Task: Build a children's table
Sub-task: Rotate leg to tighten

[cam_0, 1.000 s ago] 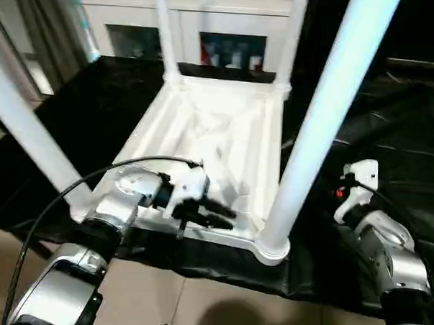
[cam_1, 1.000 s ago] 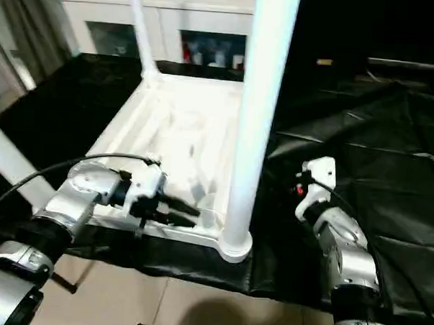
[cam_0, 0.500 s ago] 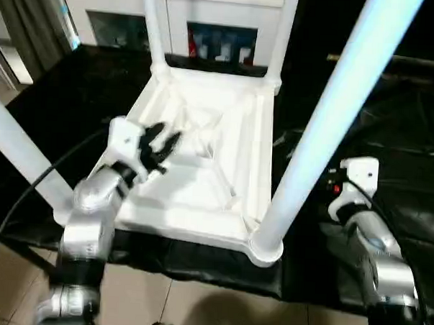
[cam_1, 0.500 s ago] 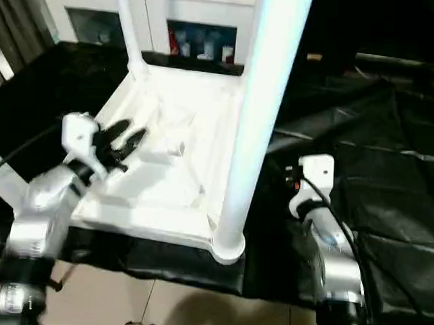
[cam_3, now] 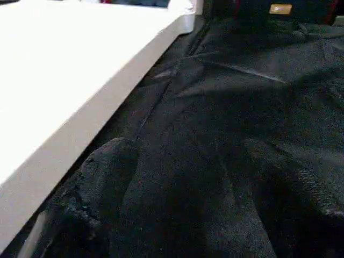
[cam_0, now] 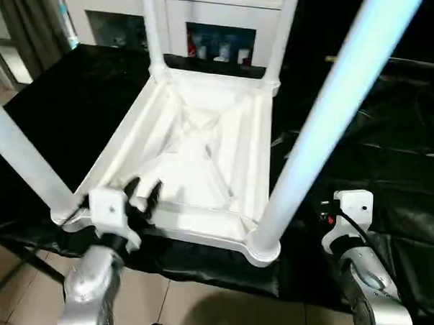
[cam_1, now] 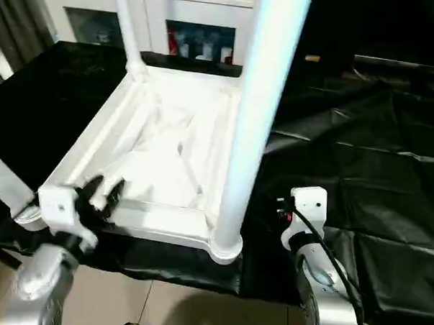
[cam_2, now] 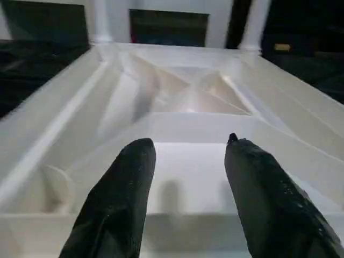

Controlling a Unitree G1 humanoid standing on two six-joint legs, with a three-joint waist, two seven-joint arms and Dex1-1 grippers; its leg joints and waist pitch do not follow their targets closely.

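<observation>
The children's table (cam_0: 202, 162) lies upside down on a black cloth, ribbed underside up, with all its white legs standing in the corner sockets. The near right leg (cam_0: 327, 117) and near left leg (cam_0: 22, 161) rise close to the camera. My left gripper (cam_0: 144, 188) hovers just above the table's near rim, open, with nothing between its fingers (cam_2: 129, 177). My right gripper (cam_3: 188, 177) is low over the cloth, to the right of the table's right rim (cam_3: 80, 107), open and empty. Its wrist (cam_0: 348, 211) sits right of the near right leg.
The black cloth (cam_0: 391, 141) lies wrinkled to the right of the table. A white glass-door cabinet (cam_0: 209, 18) stands behind the table. Beige floor tiles (cam_0: 196, 313) run along the cloth's near edge. Curtains (cam_0: 29, 17) hang at the far left.
My left gripper has opened wider and drawn back from over the underside to the table's near rim. My right wrist has dropped a little nearer. The camera has shifted.
</observation>
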